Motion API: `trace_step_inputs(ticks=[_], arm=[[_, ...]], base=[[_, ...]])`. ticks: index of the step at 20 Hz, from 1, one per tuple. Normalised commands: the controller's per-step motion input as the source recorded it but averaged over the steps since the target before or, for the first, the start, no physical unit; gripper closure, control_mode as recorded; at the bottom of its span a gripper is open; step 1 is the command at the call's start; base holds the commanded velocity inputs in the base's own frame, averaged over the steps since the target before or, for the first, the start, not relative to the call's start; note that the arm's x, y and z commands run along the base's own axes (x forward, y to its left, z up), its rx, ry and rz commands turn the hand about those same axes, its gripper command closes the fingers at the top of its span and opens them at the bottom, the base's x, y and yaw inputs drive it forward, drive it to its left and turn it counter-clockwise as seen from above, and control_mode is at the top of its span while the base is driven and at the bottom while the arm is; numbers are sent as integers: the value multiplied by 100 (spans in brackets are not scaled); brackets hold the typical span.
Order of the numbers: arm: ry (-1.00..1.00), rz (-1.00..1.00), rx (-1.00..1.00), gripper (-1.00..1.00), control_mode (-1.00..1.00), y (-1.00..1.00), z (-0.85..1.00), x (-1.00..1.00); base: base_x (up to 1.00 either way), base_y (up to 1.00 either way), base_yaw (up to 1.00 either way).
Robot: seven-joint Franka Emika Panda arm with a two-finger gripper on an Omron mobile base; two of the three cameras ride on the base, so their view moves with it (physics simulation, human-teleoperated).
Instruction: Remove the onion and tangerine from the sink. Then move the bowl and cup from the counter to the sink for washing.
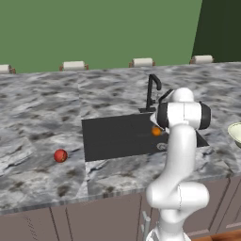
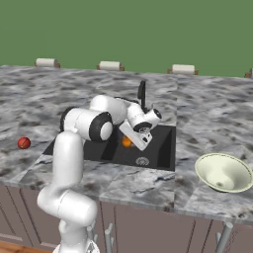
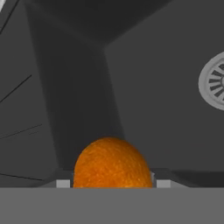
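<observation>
Right, on my left base view the onion (image 1: 60, 155) sits on the counter (image 1: 42, 117), just left of the sink (image 1: 117, 136) and clear of its rim. The tangerine (image 1: 156, 132) shows inside the basin, close beside the arm's dark wrist joint, under the faucet (image 1: 151, 92). At the right edge I catch a sliver of the bowl (image 1: 235, 133) on the marble.

On the right base view the arm reaches down into the sink (image 2: 158, 148), the gripper (image 2: 138, 142) low over the tangerine (image 2: 127, 142) — the hand's white body covers part of the fruit. The drain (image 2: 142, 161) lies just beyond it on the basin floor. The bowl (image 2: 223, 172) stands upright on the counter (image 2: 207, 113) right of the sink, and the onion (image 2: 23, 143) rests far left on the counter.

In the hand view the tangerine (image 3: 112, 164) sits dead centre at the bottom, right between the two fingertips (image 3: 62, 183) — the jaws stand apart on either side of it, and I cannot tell whether they are pressing on its skin. The drain (image 3: 215, 83) is off to the upper right.
</observation>
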Motion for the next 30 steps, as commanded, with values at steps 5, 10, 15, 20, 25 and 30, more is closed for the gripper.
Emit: trace_step_inputs(ticks=[5, 10, 15, 20, 25, 30], arm=[[-11, 0, -1, 100, -100, 2, 26, -32], [-8, 0, -10, 100, -100, 6, 27, -28], [-5, 0, -15, 100, -100, 9, 29, -30], [-1, 0, -9, 100, -100, 12, 29, -35], [0, 0, -1, 100, -100, 19, 34, -35], [0, 0, 0, 100, -100, 25, 41, -29]], base=[[0, 0, 0], [0, 0, 0], [0, 0, 0], [0, 0, 0], [0, 0, 0], [0, 0, 0]])
